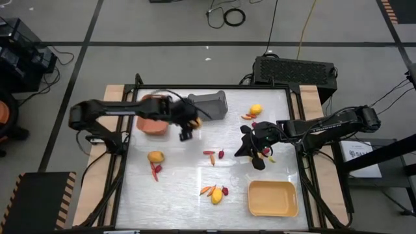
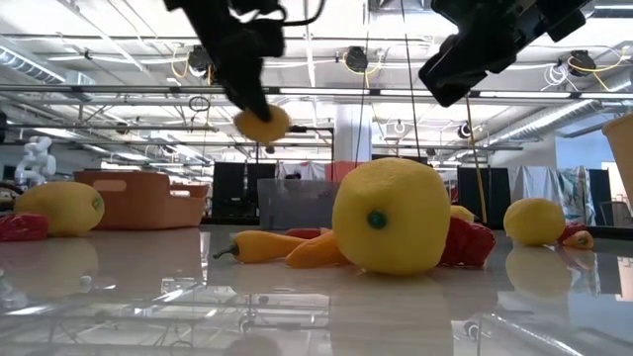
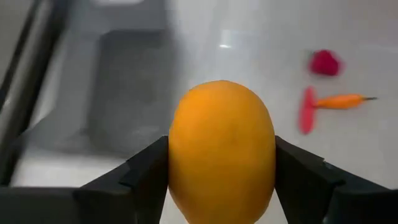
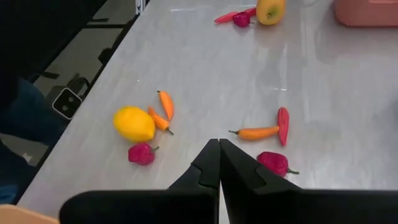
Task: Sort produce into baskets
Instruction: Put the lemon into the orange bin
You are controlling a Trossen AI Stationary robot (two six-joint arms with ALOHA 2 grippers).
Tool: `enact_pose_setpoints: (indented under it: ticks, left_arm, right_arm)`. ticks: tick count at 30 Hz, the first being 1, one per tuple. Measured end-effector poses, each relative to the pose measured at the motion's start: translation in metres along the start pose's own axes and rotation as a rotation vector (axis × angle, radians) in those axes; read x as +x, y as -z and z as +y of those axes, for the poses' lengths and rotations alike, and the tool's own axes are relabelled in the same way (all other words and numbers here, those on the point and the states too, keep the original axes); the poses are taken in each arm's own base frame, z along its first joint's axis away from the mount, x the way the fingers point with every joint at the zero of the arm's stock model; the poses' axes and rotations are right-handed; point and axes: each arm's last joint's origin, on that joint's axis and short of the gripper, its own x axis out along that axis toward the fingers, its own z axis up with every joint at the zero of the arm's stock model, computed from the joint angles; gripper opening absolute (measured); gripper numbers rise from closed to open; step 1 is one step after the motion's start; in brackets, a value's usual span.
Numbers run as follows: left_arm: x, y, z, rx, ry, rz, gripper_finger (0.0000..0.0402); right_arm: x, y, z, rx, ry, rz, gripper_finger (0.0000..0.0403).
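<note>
Bright overhead lighting — glare on the table (image 2: 297, 307), blurred foreground.

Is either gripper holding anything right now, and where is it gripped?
The left gripper holds a yellow-orange fruit, its fingers pressing on the fruit's two opposite sides. The right gripper is shut on nothing.

Black vented box (image 1: 296, 68) behind table (image 1: 188, 188)

A yellow-orange fruit (image 3: 221, 149) hangs clamped in the left claw (image 1: 187, 129), above the worktop just beside the dark grey bin (image 1: 210, 105). The orange-brown bin (image 1: 153, 117) stands next to the grey one; the pale yellow bin (image 1: 273, 197) lies apart at the near right. Other fruits (image 1: 155, 156), slim orange and red peppers (image 1: 209, 155) and dark-red wrinkled peppers lie scattered between them.
</note>
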Motion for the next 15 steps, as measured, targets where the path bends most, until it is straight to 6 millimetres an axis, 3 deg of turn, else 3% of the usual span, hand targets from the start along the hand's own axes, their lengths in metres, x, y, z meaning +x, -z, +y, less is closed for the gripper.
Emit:
enact_pose_setpoints:
  ticks: [6, 15]
  left_arm:
    - [-0.030, 0.042, 0.037, -0.196, -0.084, 0.036, 0.0245]
    - [-0.029, 0.114, 0.066, -0.569, -0.272, 0.091, 0.0244]
  right_arm:
    - [-0.001, -0.001, -0.003, 0.004, 0.010, -0.010, 0.0000]
    - [-0.001, -0.006, -0.003, -0.004, 0.007, -0.061, 0.0000]
